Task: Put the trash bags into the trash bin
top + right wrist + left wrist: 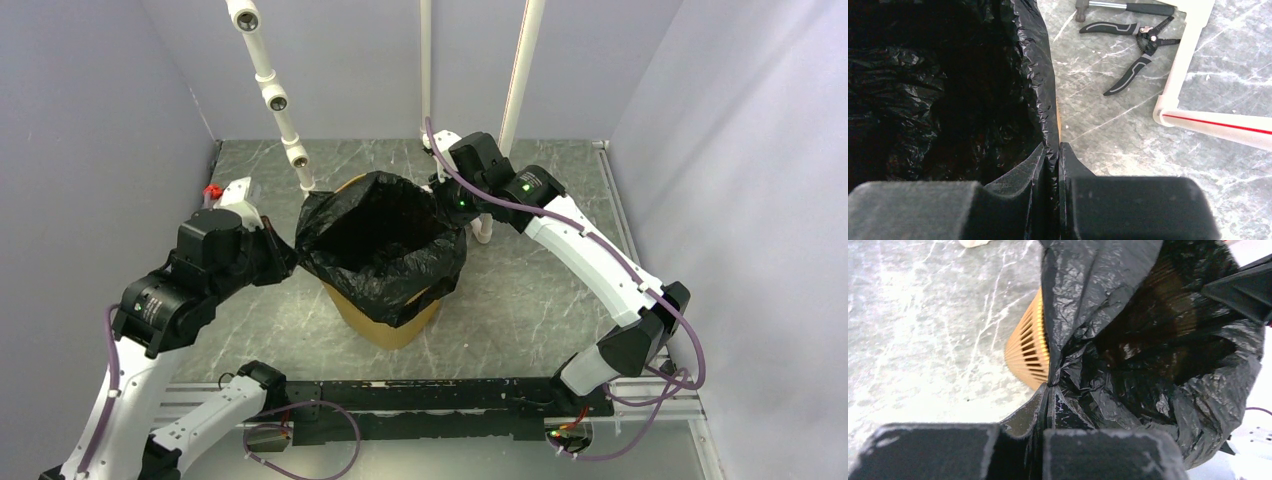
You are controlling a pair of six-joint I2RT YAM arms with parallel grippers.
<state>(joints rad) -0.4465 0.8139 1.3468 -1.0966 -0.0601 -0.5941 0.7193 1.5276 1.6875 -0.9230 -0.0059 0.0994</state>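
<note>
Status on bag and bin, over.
Both shut on trash bag rim: left gripper, right gripper, opposite sides. Bag mouth open over trash bin. Pliers apart, no obstruction.

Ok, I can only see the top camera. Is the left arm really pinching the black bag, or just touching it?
Observer: Really pinching. The left wrist camera shows the left gripper with its jaws shut on a fold of the black bag.
Operator: What about the other arm?
Observer: Same thing. In the right wrist camera the right gripper has its jaws shut on the bag's edge.
Operator: Is anything lying around that I can't see?
Observer: Yes, pliers and a hammer lie on the table beyond the bag.
</note>
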